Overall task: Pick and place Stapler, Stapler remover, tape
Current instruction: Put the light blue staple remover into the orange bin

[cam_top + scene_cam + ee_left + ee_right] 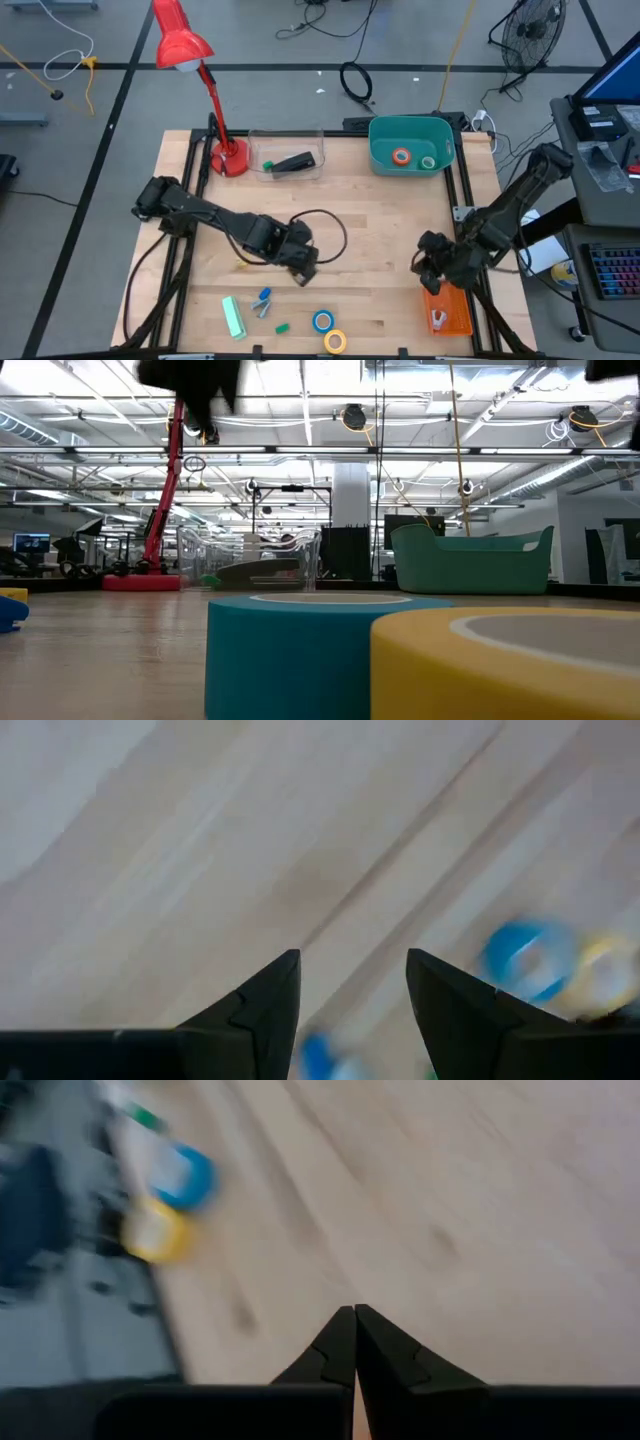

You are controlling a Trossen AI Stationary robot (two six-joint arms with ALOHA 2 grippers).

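At the upper left of the high view a red desk lamp [190, 60] leans over the pale wooden table [380, 220], its round base beside a clear plastic bin [287, 156] that holds a dark stapler-like item and a small green piece, apparently already sorted there. Below it, at left of centre, the left arm reaches across the boards and the left gripper [303, 268] hangs over bare wood; in its wrist view the two dark fingers [262, 1005] stand spread with nothing between them, which reads as readiness for a pick. Along the lower edge lie a pale green bar-shaped block [233, 317], a small blue-and-grey object [263, 301] that may be the staple remover, a tiny green piece, then the blue tape ring [322, 321] and the yellow tape ring [335, 341] touching each other, just beside the gripper's likely path. At upper right of centre a teal plastic tub [380, 150] holds the orange tape ring [401, 156] and the green tape ring [428, 162], so two rolls look delivered and two remain. At the lower right the right gripper [430, 262] moves quickly near an orange tray [455, 318], its fingers pressed together and empty.
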